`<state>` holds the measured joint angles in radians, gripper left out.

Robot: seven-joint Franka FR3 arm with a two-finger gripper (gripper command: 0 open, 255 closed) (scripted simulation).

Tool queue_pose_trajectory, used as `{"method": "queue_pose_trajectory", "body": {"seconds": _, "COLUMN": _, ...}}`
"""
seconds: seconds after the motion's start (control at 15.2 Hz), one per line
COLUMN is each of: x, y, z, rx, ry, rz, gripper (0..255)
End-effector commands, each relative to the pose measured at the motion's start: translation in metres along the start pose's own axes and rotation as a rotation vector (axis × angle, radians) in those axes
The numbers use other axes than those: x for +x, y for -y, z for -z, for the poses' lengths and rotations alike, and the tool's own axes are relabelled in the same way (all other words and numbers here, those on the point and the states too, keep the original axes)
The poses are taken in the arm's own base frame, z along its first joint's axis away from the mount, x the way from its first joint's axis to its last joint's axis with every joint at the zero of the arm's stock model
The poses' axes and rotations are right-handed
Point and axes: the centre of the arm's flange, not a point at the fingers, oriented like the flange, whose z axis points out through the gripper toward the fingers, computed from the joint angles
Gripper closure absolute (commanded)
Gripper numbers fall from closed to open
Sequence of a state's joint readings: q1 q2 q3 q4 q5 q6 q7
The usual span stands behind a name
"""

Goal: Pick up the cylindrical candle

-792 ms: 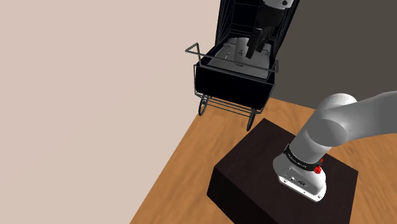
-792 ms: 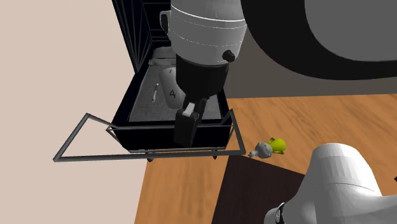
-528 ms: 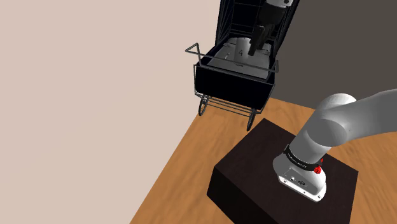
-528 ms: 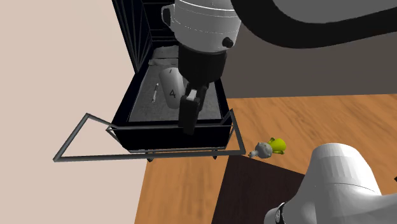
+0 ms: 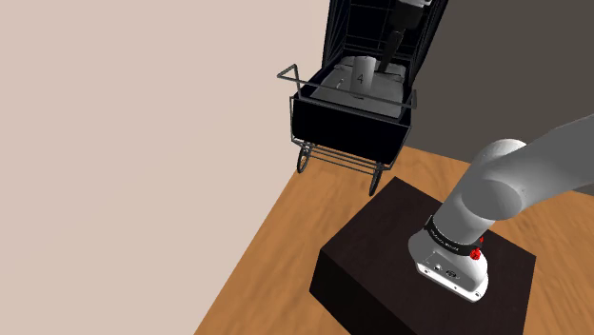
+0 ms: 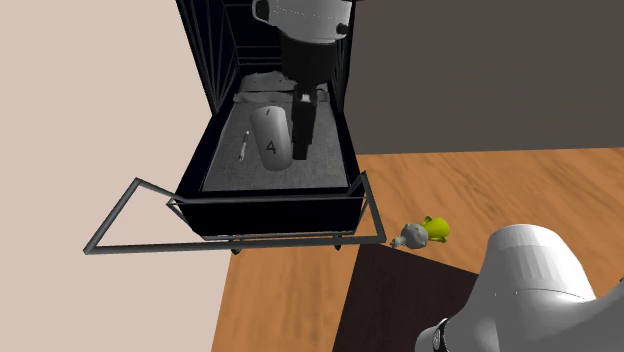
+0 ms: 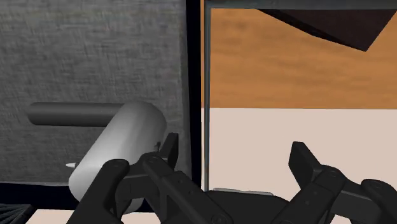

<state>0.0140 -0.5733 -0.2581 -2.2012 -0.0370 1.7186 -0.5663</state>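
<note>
The candle (image 6: 271, 138) stands upright on the grey bed of a black cart (image 6: 270, 212), upper middle of the second exterior view, with a "4" on its flank. The cart's walls and wire frame close it in, so the way to it is probably from above. That would explain the gripper (image 6: 303, 128) hanging down into the cart just to the candle's right in that view.

In the wrist view the gripper (image 7: 234, 149) has its fingers (image 7: 305, 162) well apart with nothing between them. The candle (image 7: 121, 149) sits outside that gap, beside one finger, so it is not held. I judge the gripper needs to shift sideways over the candle before closing.

In the shoulder view the arm (image 5: 514, 181) rises from the stand (image 5: 381, 247) at lower right. It stretches far out to the top edge, where the gripper (image 5: 390, 46) points down beside the candle (image 5: 360, 73). The reach looks nearly full.
</note>
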Motion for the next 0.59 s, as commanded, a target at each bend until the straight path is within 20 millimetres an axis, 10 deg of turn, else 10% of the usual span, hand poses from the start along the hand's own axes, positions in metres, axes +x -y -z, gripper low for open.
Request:
{"method": "queue_pose_trajectory", "body": {"seconds": 0.0, "x": 0.004, "y": -0.029, "z": -0.001, "rx": 0.018, "ry": 0.002, "rz": 0.061, "gripper": 0}}
{"method": "queue_pose_trajectory", "body": {"seconds": 0.53, "x": 0.044, "y": -0.139, "z": -0.01, "rx": 0.095, "ry": 0.011, "rz": 0.281, "gripper": 0}}
